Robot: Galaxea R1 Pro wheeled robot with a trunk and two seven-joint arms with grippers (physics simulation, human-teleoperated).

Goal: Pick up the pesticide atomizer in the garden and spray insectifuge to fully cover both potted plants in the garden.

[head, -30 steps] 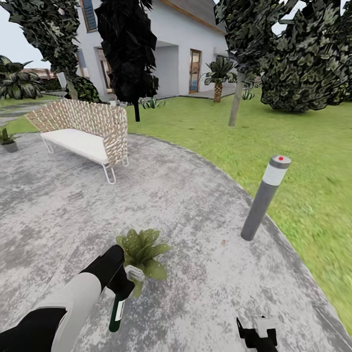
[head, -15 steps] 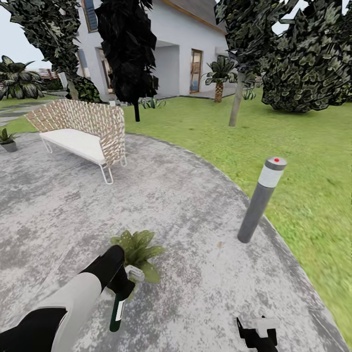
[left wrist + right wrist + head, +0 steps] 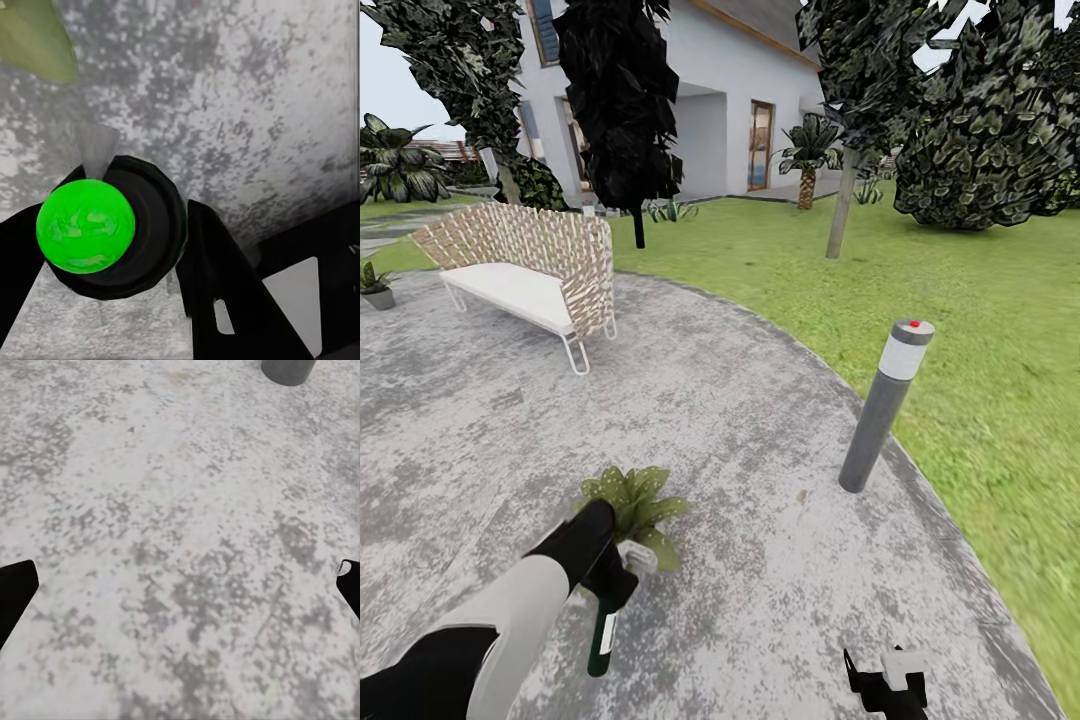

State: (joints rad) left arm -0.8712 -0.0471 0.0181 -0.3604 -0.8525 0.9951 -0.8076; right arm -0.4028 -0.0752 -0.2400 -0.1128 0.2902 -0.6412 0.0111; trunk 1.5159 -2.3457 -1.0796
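Between left tool (image 3: 112, 247) fingers: pesticide atomizer (image 3: 86, 229)

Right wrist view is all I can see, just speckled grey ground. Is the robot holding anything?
Observer: Yes. In the head view, the left arm's jaws are closed on the pesticide atomizer.
Operator: Is a plant nearby?
Observer: A potted plant sits just beyond the atomizer on the paving.
Operator: Only one?
Observer: A second potted plant stands far off, left of the wicker bench.
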